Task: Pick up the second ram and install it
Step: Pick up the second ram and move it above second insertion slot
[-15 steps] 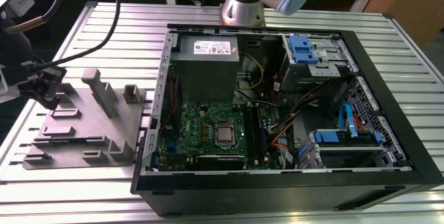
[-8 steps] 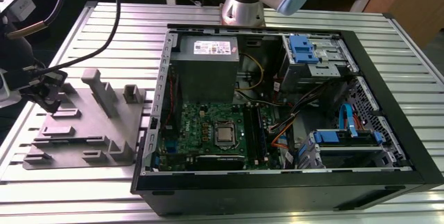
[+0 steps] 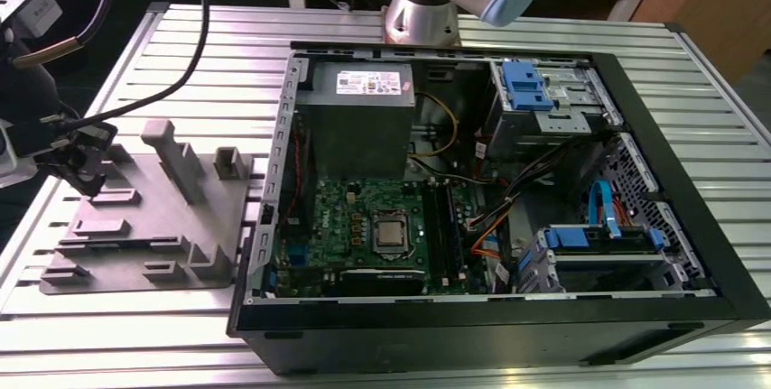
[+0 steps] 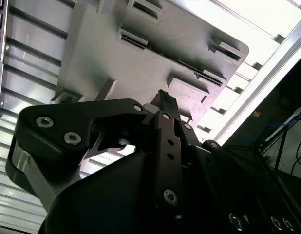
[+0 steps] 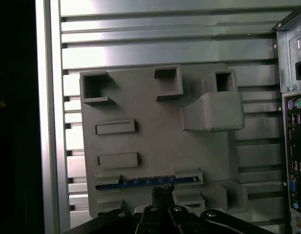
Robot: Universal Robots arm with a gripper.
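Gripper [image 5: 161, 191] low over the ram [image 5: 141, 182], at the tray [image 5: 155, 141].
The ram stands on edge in a tray slot, likely so its top edge is free for you to pinch. The gripper is fully shut, and it grips nothing.

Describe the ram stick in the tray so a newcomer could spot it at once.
Find the grey tray on the slatted table, beside the open computer case. In the first wrist view, the ram sits edge-up in the long slot along the tray's side nearest the gripper. It is the only thin blue strip among grey blocks.
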